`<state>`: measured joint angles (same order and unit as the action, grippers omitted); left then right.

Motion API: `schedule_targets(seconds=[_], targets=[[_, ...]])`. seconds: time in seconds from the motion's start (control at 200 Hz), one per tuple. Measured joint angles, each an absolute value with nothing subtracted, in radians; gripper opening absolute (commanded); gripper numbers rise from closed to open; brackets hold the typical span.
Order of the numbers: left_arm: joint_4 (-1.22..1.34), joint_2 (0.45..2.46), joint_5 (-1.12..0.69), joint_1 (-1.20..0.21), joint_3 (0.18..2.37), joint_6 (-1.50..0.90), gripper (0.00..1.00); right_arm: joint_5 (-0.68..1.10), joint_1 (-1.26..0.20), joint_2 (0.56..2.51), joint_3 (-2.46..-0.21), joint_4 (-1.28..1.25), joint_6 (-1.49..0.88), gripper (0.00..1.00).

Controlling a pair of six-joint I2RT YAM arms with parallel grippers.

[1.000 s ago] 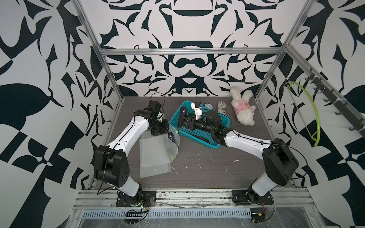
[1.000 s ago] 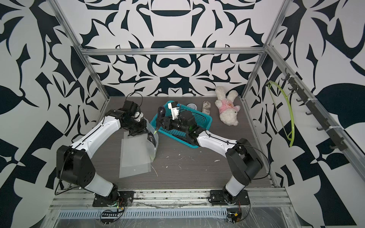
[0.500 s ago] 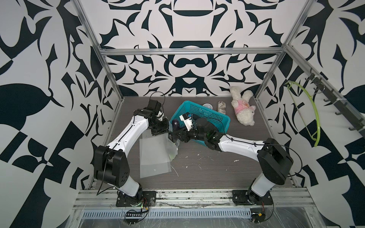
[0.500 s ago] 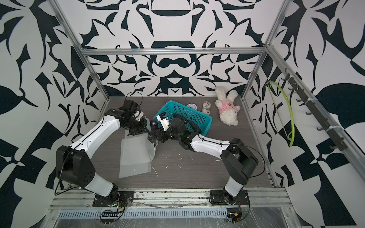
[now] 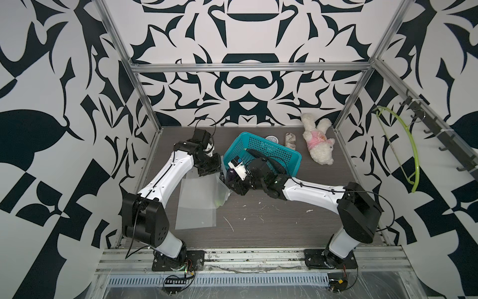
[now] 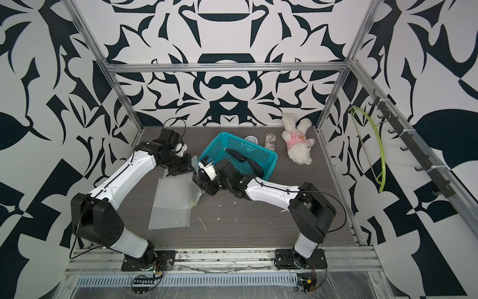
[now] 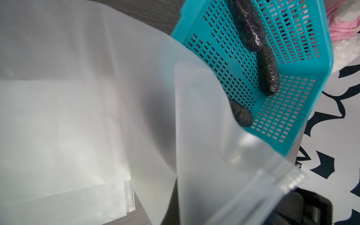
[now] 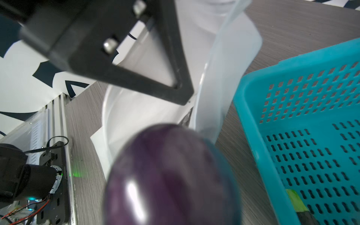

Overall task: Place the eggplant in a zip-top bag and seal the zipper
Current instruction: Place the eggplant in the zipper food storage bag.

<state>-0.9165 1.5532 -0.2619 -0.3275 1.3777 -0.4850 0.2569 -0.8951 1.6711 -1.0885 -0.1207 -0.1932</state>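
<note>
R gripper (image 5: 233,180) clamped on eggplant (image 8: 171,175) at zip-top bag (image 5: 201,196) mouth, L gripper (image 5: 210,169) pinching rim open; eggplant looks glossy/slick, firm, prob some heft, so grip mid-body, bag film floppy.

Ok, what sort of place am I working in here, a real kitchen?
Probably a lab test cell, not a kitchen: an aluminium frame carries patterned walls, the left arm and right arm are bolted to a front rail, and a plush toy lies near a teal basket.
</note>
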Motion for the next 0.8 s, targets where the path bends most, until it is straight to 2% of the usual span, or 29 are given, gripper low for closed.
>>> schedule_targets(seconds=[0.49, 0.585, 0.71, 0.8], targets=[[-0.921, 1.553, -0.249, -0.342, 1.378, -0.485, 0.00, 0.218, -0.926, 1.671, -1.216, -0.010, -0.120, 0.45], [-0.921, 1.553, -0.249, -0.342, 1.378, -0.485, 0.00, 0.197, -0.945, 1.673, -1.238, 0.034, -0.093, 0.50], [-0.921, 1.553, -0.249, -0.342, 1.378, -0.484, 0.00, 0.167, -0.961, 1.692, -1.288, 0.089, -0.059, 0.61], [-0.921, 1.553, -0.249, -0.342, 1.378, -0.483, 0.00, 0.147, -0.966, 1.696, -1.292, 0.109, -0.038, 0.65]])
